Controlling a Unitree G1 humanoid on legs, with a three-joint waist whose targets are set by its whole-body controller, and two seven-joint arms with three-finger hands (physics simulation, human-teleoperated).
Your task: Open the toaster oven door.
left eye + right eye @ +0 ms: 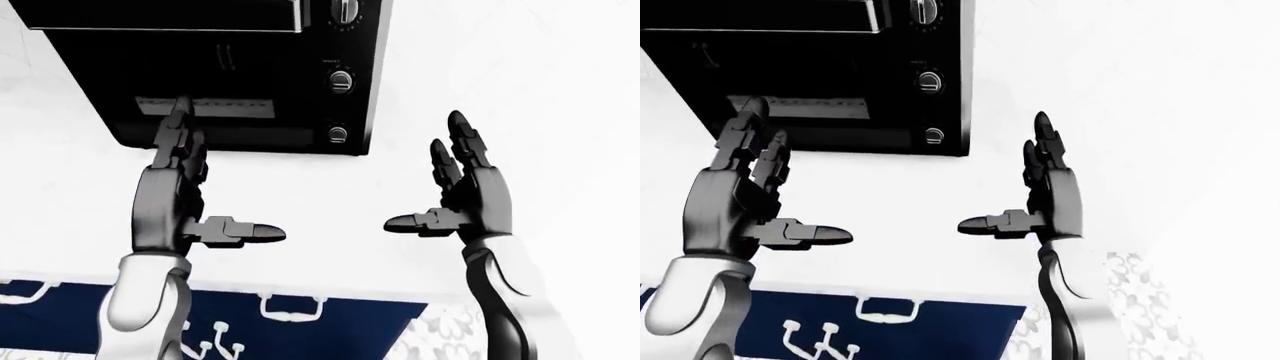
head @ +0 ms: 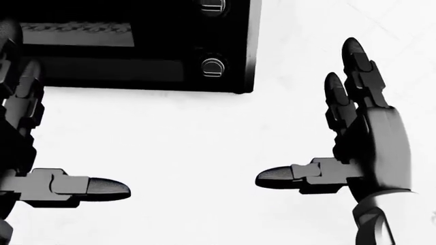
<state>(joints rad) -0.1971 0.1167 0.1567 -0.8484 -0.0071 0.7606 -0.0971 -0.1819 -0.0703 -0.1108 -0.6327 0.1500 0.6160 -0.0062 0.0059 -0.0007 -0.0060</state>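
Toaster oven (image 1: 230, 75) cut by the top edge in all 3 views, so the upper door and handle are out of frame; the top knob (image 1: 345, 9) shows only in part. Left hand (image 1: 172, 195) fingers (image 1: 180, 120) overlap the lower door, contact not resolvable. Knob markings too small to read.

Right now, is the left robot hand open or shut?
Open: left robot hand has fingers straight toward the toaster oven, thumb out sideways, gripping nothing.
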